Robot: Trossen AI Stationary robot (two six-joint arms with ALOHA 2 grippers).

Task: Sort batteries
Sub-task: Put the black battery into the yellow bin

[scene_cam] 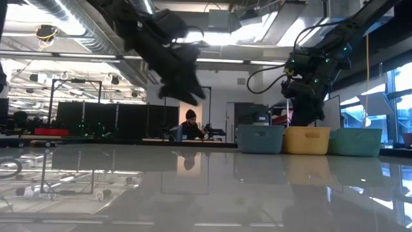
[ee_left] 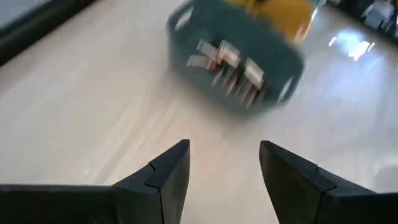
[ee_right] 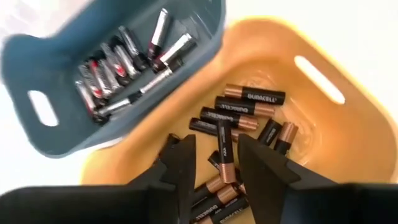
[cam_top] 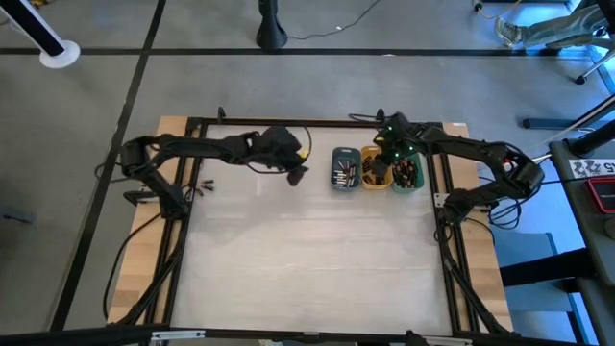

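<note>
Three small trays stand in a row at the table's far right: slate-blue (cam_top: 344, 169), orange (cam_top: 375, 173) and green (cam_top: 406, 174). Silvery cells with reddish marks (ee_right: 124, 62) lie in the slate-blue tray. Black-and-copper batteries (ee_right: 242, 106) lie in the orange tray (ee_right: 323, 124). Dark cells also fill the green one. My right gripper (ee_right: 217, 171) hangs open over the orange tray, its fingers either side of one black-and-copper battery (ee_right: 224, 146) with gaps on both sides. My left gripper (ee_left: 224, 168) is open and empty, raised above the table just left of the slate-blue tray (ee_left: 236, 62).
The glossy white tabletop (cam_top: 307, 250) stretches toward the near edge in front of the trays. A dark frame (cam_top: 192, 192) borders the table's left, right and far sides. In the low view a person (scene_cam: 191, 124) sits far off in the room behind the table.
</note>
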